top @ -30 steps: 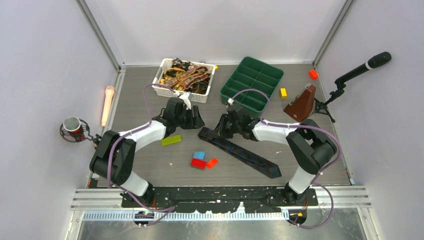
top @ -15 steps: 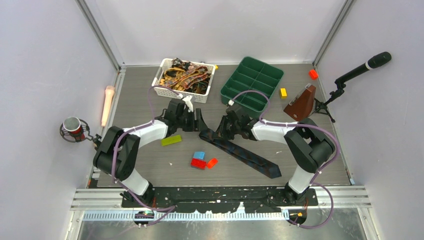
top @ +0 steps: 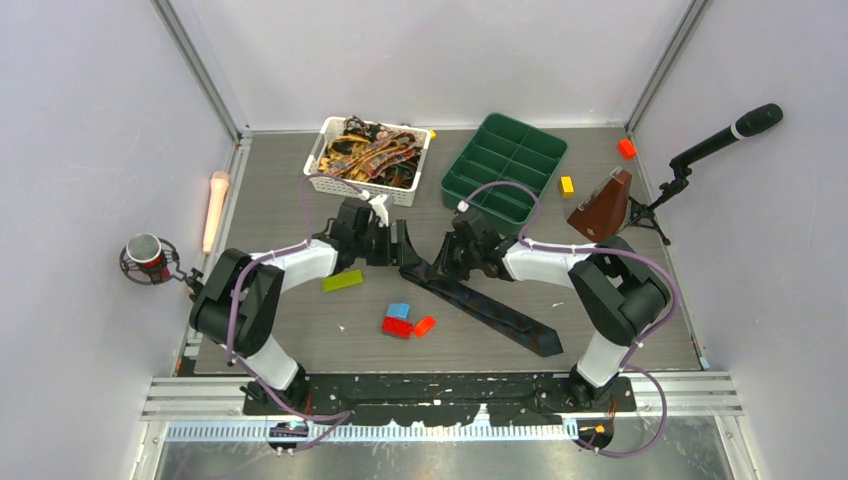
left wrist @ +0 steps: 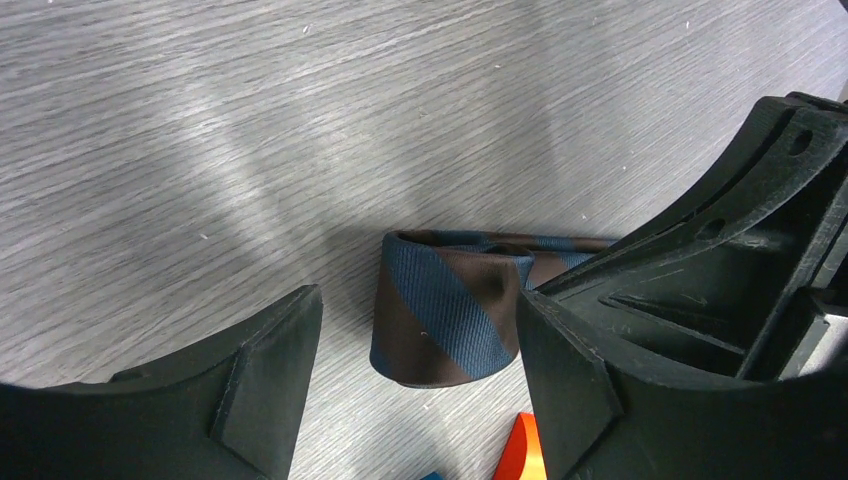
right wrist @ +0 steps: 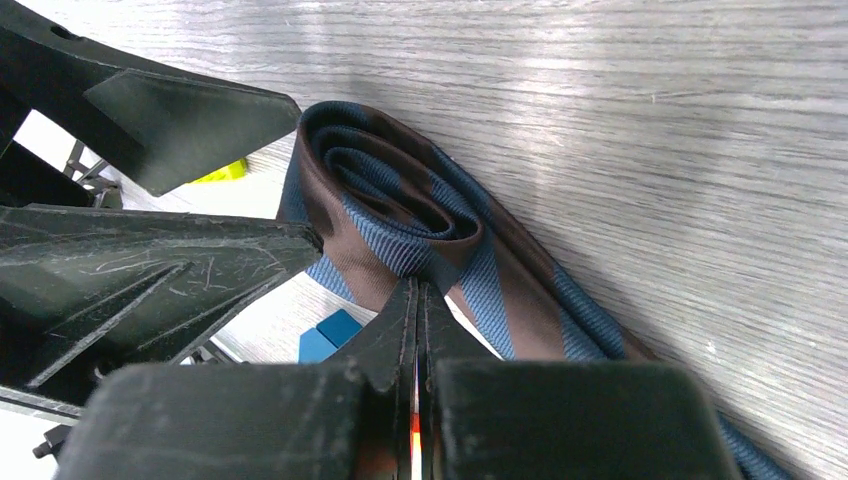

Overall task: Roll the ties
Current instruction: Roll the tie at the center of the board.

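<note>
We've got the navy tie (top: 482,306) with broad brown diagonal stripes lying on the table (top: 300,335). Its far left end is wound into a small, loose roll (right wrist: 385,205) of a few turns. The rest runs flat and diagonal toward the near right, ending in a point. The other ties (top: 372,155), patterned brown, gold and black, are heaped in the white basket (top: 345,184) at the back.

White forearms (top: 300,262), black joints (top: 240,305), looping purple cables (top: 500,183)

A basket (top: 345,184) of ties (top: 375,155) sits at the far edge, with a compartment tray (top: 520,135) to its right. Mid-table, a partly rolled tie (top: 495,308) stretches toward the near right corner. Bricks (top: 398,325) lie to its left.
</note>
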Controlling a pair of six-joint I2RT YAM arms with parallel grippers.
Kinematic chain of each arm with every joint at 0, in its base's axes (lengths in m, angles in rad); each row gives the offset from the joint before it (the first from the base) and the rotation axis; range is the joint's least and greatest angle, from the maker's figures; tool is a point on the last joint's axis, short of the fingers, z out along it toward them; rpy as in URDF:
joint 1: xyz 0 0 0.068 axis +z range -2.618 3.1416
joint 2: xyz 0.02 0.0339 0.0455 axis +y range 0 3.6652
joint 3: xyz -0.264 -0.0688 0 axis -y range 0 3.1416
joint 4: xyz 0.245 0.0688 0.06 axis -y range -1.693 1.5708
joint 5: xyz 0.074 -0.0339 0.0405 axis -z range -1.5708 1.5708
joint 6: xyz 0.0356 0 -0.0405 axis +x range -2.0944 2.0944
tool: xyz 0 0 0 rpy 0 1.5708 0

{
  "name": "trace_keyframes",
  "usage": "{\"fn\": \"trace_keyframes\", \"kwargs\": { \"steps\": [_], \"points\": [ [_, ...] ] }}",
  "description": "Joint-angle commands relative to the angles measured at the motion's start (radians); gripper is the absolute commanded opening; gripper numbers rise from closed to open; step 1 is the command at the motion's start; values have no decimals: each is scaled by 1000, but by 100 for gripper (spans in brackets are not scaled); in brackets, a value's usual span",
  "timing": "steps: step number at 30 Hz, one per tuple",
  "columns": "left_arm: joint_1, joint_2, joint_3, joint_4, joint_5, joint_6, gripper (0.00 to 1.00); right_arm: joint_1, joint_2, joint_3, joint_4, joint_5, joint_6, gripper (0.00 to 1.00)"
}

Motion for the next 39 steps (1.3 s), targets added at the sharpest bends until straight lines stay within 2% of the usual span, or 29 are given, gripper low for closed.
{"fn": "trace_keyframes", "kwargs": {
  "steps": [1,9,14,22,35,39],
  "points": [
    [2,9,5,47,43,-5,74,4,2,33,-47,34,-12,0],
    [3,20,-15,87,85,-13,73,4,2,37,-62,41,-15,0],
    [2,46,-11,101,131,-18,69,4,2,35,-63,42,-13,0],
    [1,67,-11,86,138,-20,67,4,0,32,-62,48,-13,0],
    [-10,104,8,95,149,-25,46,4,-6,27,-58,51,-13,0],
    [-11,78,8,75,138,-11,44,4,-26,20,-58,66,-19,0]
  ]
}}
